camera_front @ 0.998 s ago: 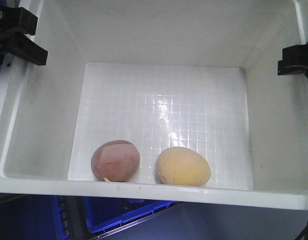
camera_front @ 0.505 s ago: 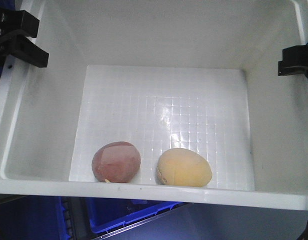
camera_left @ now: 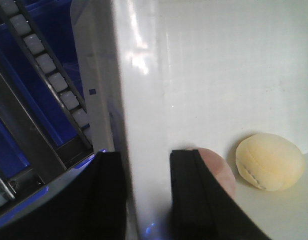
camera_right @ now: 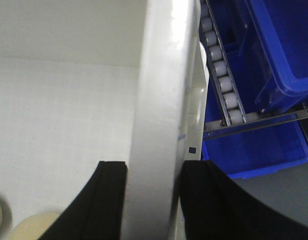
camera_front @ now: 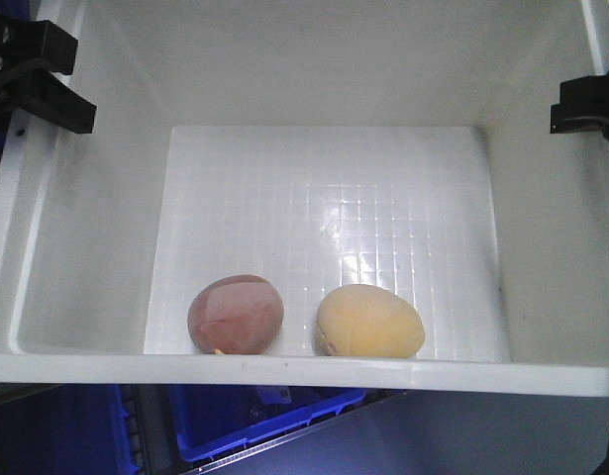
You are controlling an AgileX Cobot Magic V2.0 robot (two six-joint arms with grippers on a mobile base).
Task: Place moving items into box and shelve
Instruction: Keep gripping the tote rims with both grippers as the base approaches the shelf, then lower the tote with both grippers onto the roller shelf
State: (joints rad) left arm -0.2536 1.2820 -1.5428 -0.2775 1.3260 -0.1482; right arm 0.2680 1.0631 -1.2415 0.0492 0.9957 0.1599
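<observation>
A white box [camera_front: 96, 247] with a grid-patterned floor fills the front view, seen from above. Two egg-shaped toys lie side by side on its floor against the near wall: a pinkish-brown toy [camera_front: 236, 315] on the left and a pale yellow toy [camera_front: 370, 322] on the right, close together but apart. The left end effector [camera_left: 146, 192] straddles the box's left wall, one black finger [camera_left: 194, 192] inside near the pinkish-brown toy, the other outside, both closed against the wall. The right end effector [camera_right: 151, 197] clamps the right wall the same way. Blue bins [camera_right: 274, 55] and a roller track [camera_right: 221, 75] sit outside and below.
</observation>
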